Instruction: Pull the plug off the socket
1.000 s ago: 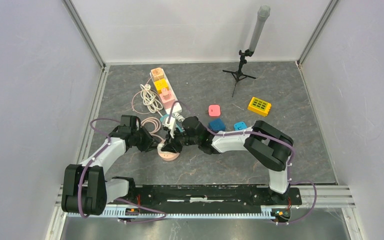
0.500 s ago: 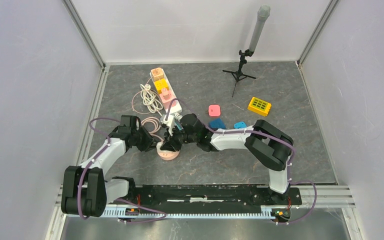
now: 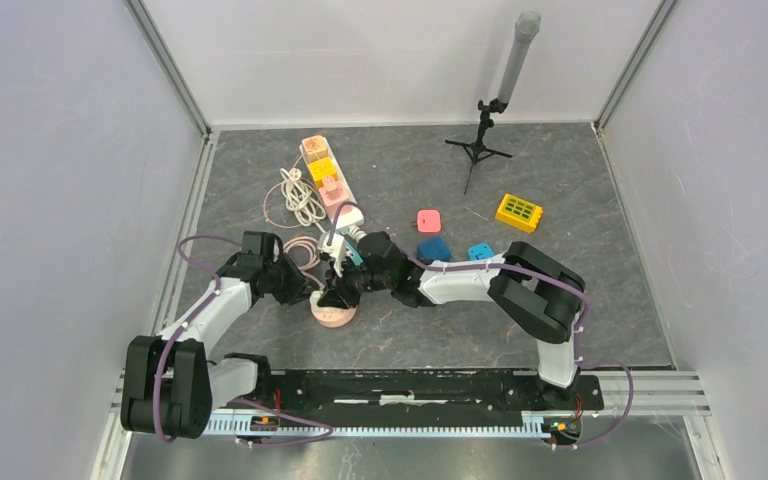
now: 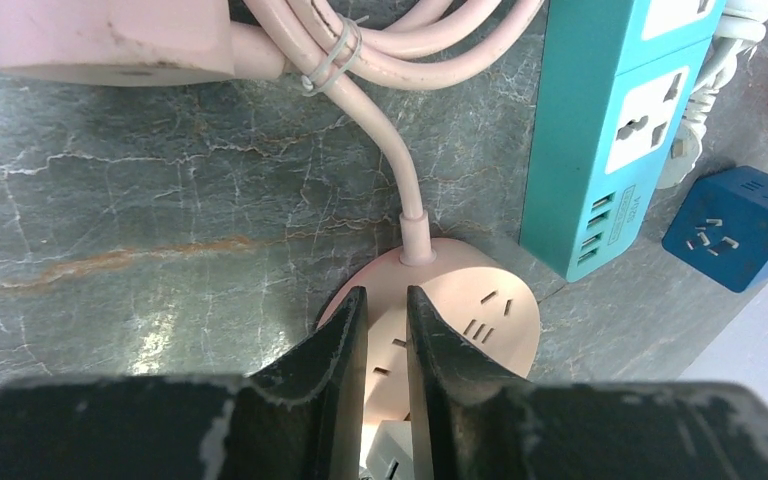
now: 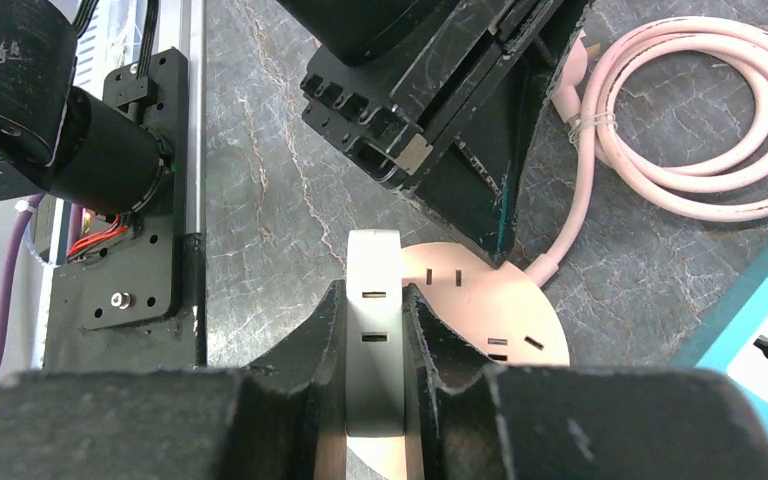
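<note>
While the right claw [image 5: 374,290] gripped the plug [image 5: 373,350], its two fingers pressed flat against the plug's sides, with the white body filling the gap between them. The plug stood upright over the socket [image 5: 480,300], a round pink disc lying on the counter [image 3: 560,180]. Whether its pins were seated or already free could not be told from any view. Slots in the socket's top showed just to the right of the plug.

The left claw [image 4: 387,300] came at the socket from the opposite side. Its fingers were drawn narrow, with only a slim gap and nothing gripped between them, and their tips rested on the socket's near rim. Through that gap a bit of the plug showed below. From above, both claws met over the socket [image 3: 332,314] near the left-centre of the counter, left claw [image 3: 312,292] on its left and right claw [image 3: 340,288] just above it.

A pink cord [image 4: 390,150] ran from the socket's far edge to a coiled bundle. A teal strip [image 4: 600,130] lay just beside the socket, and a blue cube [image 4: 730,225] lay beyond it.
</note>
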You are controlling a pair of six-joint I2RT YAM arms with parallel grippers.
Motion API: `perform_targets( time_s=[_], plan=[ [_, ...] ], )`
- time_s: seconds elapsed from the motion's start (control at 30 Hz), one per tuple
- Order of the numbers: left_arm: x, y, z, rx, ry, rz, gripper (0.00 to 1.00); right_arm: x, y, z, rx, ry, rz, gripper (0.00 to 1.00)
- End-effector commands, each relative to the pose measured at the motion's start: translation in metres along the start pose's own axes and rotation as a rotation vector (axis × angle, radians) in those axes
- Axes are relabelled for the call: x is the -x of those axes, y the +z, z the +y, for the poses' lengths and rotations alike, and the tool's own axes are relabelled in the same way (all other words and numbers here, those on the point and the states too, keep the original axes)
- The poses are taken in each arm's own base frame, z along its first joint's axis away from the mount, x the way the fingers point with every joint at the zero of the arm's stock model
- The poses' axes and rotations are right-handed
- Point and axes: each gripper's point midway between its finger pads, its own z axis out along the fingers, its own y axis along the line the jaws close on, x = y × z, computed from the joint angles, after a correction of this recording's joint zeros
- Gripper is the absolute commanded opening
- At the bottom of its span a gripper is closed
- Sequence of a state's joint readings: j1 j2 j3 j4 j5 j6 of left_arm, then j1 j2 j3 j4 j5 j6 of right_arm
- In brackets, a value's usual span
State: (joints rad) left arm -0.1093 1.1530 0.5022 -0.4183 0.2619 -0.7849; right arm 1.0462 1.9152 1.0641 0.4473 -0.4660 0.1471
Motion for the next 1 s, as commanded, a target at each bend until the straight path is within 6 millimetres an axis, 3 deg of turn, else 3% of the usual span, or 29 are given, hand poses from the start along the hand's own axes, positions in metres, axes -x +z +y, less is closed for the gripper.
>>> perform_targets(
  time_s=[0.0, 0.1, 0.37, 0.57, 0.63, 0.73, 0.83, 0.97],
  plan=[
    [-0.013, -0.002, 0.021, 0.105, -0.007, 0.042, 0.28, 0.064, 0.003, 0.009, 0.030, -0.069, -0.179, 0.00],
    [0.004, -0.013, 0.014, 0.128, -0.003, -0.022, 0.35, 0.051, 0.002, 0.001, -0.019, -0.005, -0.161, 0.00],
    [0.059, -0.051, 0.004, 0.226, -0.006, -0.252, 0.72, 0.029, 0.002, -0.030, -0.192, 0.132, -0.131, 0.00],
    [0.071, -0.081, 0.013, 0.284, -0.016, -0.360, 0.77, 0.025, 0.014, -0.052, -0.285, 0.194, -0.105, 0.00],
    [0.070, -0.089, 0.013, 0.270, -0.018, -0.383, 0.74, 0.026, 0.019, -0.056, -0.300, 0.213, -0.107, 0.00],
    [0.050, -0.086, 0.001, 0.142, 0.001, -0.326, 0.63, 0.027, 0.025, -0.058, -0.301, 0.244, -0.114, 0.00],
    [0.015, -0.066, -0.005, 0.020, 0.004, -0.187, 0.56, 0.028, 0.032, -0.061, -0.305, 0.286, -0.116, 0.00],
    [-0.009, -0.045, 0.002, -0.021, -0.027, -0.090, 0.54, 0.022, 0.040, -0.065, -0.290, 0.357, -0.090, 0.00]
  ],
)
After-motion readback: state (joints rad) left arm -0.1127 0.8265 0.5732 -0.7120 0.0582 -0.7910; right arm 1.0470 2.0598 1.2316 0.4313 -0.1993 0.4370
